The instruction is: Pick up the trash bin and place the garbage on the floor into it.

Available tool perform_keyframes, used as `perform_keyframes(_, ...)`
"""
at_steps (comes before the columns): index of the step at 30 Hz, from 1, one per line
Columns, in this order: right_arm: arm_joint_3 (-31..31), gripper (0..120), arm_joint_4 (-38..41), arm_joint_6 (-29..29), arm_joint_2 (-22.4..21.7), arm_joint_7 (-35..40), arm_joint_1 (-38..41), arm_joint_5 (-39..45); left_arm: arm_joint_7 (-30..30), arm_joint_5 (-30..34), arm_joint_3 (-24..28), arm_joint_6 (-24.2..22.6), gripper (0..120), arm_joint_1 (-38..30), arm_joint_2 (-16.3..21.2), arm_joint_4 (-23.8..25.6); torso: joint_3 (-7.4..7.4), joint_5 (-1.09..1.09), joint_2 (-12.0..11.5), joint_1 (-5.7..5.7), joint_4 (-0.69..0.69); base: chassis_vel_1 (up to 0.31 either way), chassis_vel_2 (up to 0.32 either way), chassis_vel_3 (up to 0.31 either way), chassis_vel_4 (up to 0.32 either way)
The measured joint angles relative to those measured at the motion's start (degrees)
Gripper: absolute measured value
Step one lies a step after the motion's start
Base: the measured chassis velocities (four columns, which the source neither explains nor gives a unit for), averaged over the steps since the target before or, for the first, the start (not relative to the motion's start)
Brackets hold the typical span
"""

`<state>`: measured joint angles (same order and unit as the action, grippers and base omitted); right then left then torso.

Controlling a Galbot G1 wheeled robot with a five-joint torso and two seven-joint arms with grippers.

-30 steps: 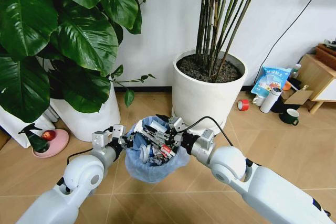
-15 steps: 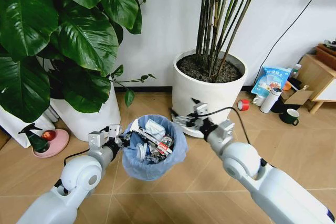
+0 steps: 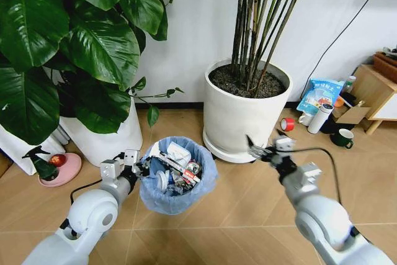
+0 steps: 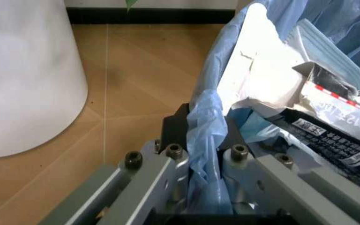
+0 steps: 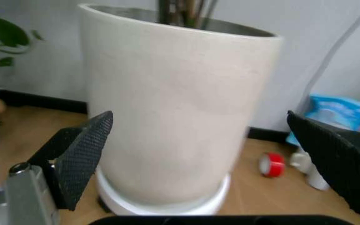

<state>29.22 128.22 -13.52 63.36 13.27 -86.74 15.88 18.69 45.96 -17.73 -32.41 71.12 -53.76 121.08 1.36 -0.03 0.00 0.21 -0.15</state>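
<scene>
— What sort of place is shown?

— A lived-in room, a home or a small office, is suggested. A chevron-pattern wooden floor (image 3: 205, 215) is laid up to a white wall (image 3: 198, 35) with a dark skirting board. Two big white plant pots (image 3: 239, 113) with tall greenery are set against it.

— Anything else?

— A low wooden stand (image 3: 375, 91), a mug (image 3: 343, 137), a bottle (image 3: 320, 118) and a tape roll (image 3: 287, 124) are kept in the corner.
</scene>
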Motion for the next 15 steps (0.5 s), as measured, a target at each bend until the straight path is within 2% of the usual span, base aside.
perform_keyframes(2, 1.7, 100, 1.3, 1.3, 3.4, -0.4, -3.5, -3.4, 0.0, -0.5, 0.1, 0.1, 1, 0.1, -0.4, 0.0, 0.0, -0.01, 0.0, 0.0, 0.02, 0.0, 0.0, 0.0, 0.0)
perform_keyframes(4, 1.9, 100, 1.7, 1.4, 4.1, -0.4, -4.2, -3.8, -0.1, -0.6, 0.2, 0.1, 1, 0.1, -0.6, 0.1, 0.0, -0.01, 0.0, 0.0, 0.02, 0.0, 0.0, 0.0, 0.0)
perform_keyframes(6, 2.6, 100, 3.2, 1.6, 6.7, -0.4, -7.0, -5.2, -0.2, -0.9, 0.4, 0.1, 1, 0.0, -1.1, 0.0, 0.0, -0.02, 0.0, 0.0, 0.01, 0.0, 0.0, 0.0, 0.0)
perform_keyframes(15, 3.8, 100, 5.0, 2.9, 9.3, -0.4, -11.7, -8.2, -0.4, -1.2, 0.5, 0.3, 1, 0.1, -1.5, 0.6, 0.01, -0.01, 0.0, 0.01, 0.02, 0.004, -0.011, -0.004, 0.003)
